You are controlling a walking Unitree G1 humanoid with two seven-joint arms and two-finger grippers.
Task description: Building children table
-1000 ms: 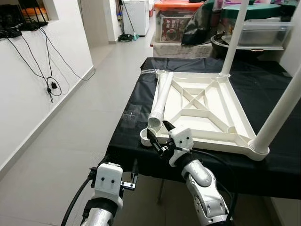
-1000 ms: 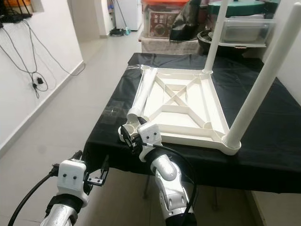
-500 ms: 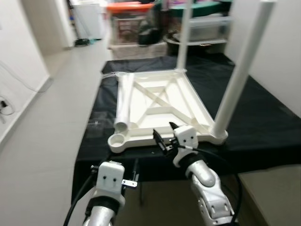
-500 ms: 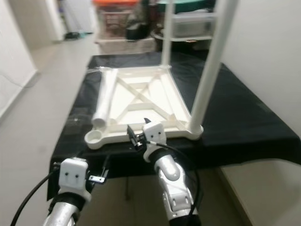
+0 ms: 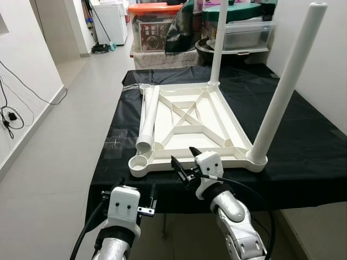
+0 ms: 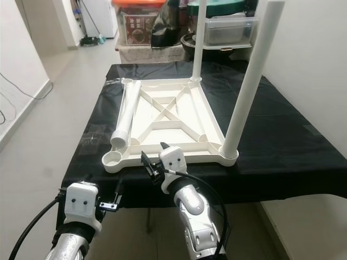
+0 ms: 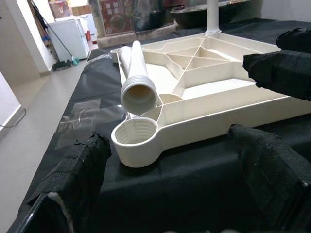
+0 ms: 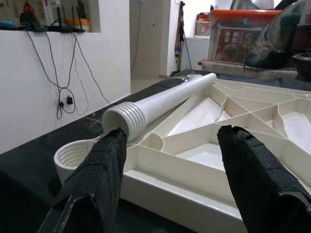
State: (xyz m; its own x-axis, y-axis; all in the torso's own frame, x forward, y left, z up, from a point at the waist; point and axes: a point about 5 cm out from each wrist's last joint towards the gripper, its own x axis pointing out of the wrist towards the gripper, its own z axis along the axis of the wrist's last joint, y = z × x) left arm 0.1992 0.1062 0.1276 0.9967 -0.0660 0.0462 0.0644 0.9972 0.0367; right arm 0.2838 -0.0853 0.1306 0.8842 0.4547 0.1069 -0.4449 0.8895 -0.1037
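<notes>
A white table top [image 5: 187, 116] lies upside down on a black-covered table [image 5: 303, 146]. Two white legs stand upright in its sockets, one at the far right corner [image 5: 218, 43] and one at the near right corner [image 5: 284, 86]. A loose leg [image 5: 149, 114] lies along its left side, threaded end toward me. The near left socket [image 5: 138, 163] is empty. My right gripper [image 5: 182, 158] is open just in front of the top's near rim, holding nothing. My left gripper [image 7: 172, 165] is open, low before the table's front edge, facing the empty socket [image 7: 135, 138].
Plastic storage boxes [image 5: 154, 27] and a lidded bin [image 5: 244, 24] crowd the space behind the table. A white wall [image 5: 27, 70] with hanging cables runs on the left, with open tiled floor [image 5: 65, 141] beside the table. Another wall stands at the right.
The whole view has swung, so the camera moved. Relative to the table top, my right gripper has shifted from the near left socket rightward along the near rim. Both grippers stay open.
</notes>
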